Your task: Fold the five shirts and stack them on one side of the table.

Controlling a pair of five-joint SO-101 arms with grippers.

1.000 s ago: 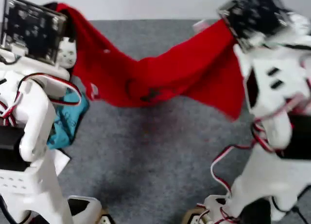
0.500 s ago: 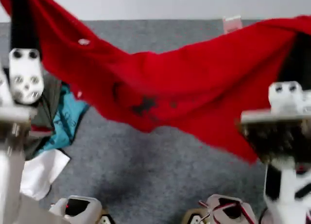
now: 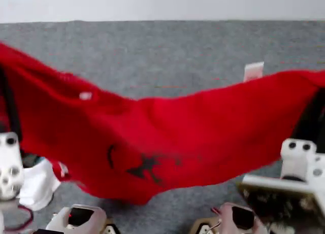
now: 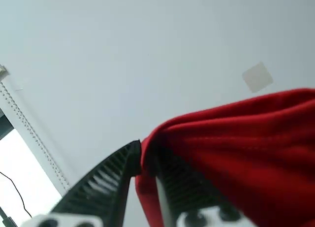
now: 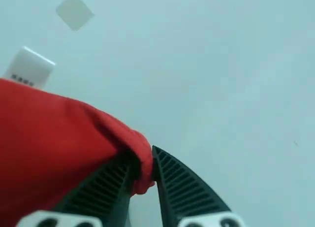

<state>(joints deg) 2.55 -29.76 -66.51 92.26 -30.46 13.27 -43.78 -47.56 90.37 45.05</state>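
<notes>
Here, red shirt (image 3: 203, 137) hangs above grey table (image 3: 177, 51).

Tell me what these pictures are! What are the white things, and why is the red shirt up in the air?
The white things are robot arms: one arm on one side, another arm on the other, at a grey table. The wide picture comes from a camera looking down over the table. The other two come from small cameras on the arms' wrists, so you see their pinchers close up. The left gripper and the right gripper each pinch an edge of the red shirt, so it hangs stretched between them above the table. A white cloth lies beside one arm.
</notes>
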